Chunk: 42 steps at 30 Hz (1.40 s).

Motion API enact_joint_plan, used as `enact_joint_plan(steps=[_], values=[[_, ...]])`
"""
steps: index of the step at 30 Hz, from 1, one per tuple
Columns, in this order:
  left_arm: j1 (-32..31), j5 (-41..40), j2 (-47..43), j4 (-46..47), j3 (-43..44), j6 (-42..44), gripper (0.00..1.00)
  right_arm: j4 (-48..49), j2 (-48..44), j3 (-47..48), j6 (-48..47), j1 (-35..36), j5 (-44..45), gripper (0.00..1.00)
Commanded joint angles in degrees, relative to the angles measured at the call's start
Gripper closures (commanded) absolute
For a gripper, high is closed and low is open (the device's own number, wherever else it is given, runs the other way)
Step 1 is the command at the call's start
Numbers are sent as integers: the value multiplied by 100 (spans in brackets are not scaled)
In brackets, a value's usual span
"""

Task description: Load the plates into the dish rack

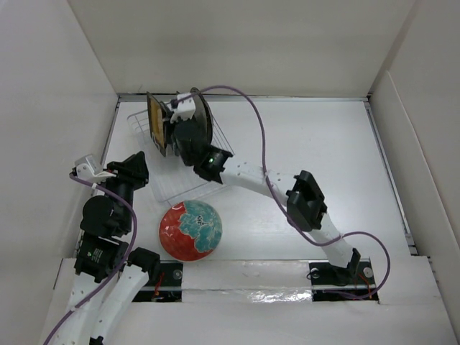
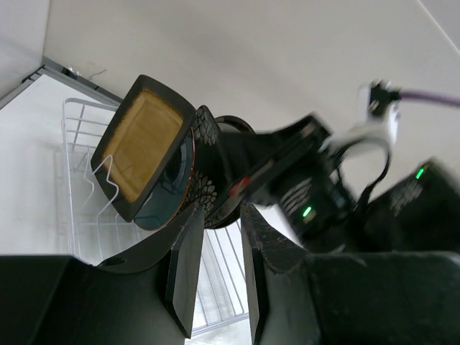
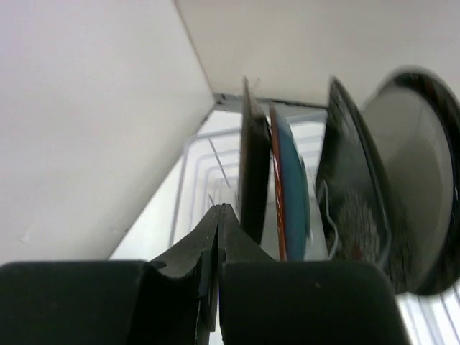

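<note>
Status: my right hand [image 3: 219,215] is clenched, fingers pressed flat together, gripping no plate. It sits at the clear grid-walled dish rack [image 1: 176,188], alongside the plates standing there.

Right wrist view, edge-on, from my fingers outward:
- square black plate with gold centre [image 3: 251,172]
- round teal plate [image 3: 293,198]
- round dark floral plate [image 3: 352,194]
- round cream plate with dark rim [image 3: 420,165]

All four stand upright on edge in the rack, close side by side. The last two are blurred.

In the top view my right arm reaches across the white surface [image 1: 323,144] to the rack's far end. The hand body covers most of the stack there, so I cannot tell whether the fingers touch a plate.

My left hand [image 2: 221,210] is released: jaws partly apart, gap free. It hangs just beside the rack's left side, fingers pointing at the gold face of the black plate, apart from it.

The round red plate with teal flowers [image 1: 190,230] lies flat on the surface, face up, just beside the rack's near edge and nearer my left arm. Not loaded yet. I cannot tell if its rim touches the rack.
</note>
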Motion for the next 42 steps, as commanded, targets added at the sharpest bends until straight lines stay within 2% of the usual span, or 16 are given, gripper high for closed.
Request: enact_joint_plan(steps=[1,3,4,7,12,17,18,19,21,22,23,29,31,35,40,42], values=[[19,-36,-67,267,-4,19,76,-1533,147,1221,66,-423,-920,100],[19,-54,-84,267,-4,28,76,-1964,499,2011,75,-572,-1062,98],[19,-45,-84,276,-4,28,76,-2332,639,2319,93,-572,-1106,82],[19,-2,-67,267,-13,20,76,-2257,913,2753,163,-782,-1560,57],[19,60,-5,276,-13,19,76,-2195,1369,3410,417,-1003,-2415,52],[19,-54,205,267,-13,55,76,-2019,1362,3097,523,-1003,-2707,63],[19,-72,310,198,22,55,76,-1923,1222,2835,567,-1003,-2628,65],[19,-63,425,154,48,55,76,-1296,986,1918,576,-1003,-2549,73],[19,-2,855,48,206,37,80,-537,11,781,602,-1003,-2469,98],[19,77,1022,39,268,37,81,49,-323,271,594,-1003,-2391,100],[19,121,1345,39,338,28,82,238,-892,-465,585,-1003,-2346,100],[19,157,2584,39,1032,2,87,459,-2460,-2105,374,-1003,-2373,100],[19,-18,3025,4,1522,150,81,556,-3119,-2948,444,-1073,-2320,98],[19,-370,4744,-224,2700,441,71,389,-4016,-4118,672,-1196,-2425,91],[19,-1229,6312,-708,4369,634,67,539,-5009,-5664,1042,-1389,-2705,76],[19,-1451,6814,-787,4679,819,68,416,-5388,-5894,1077,-1451,-2750,74]])
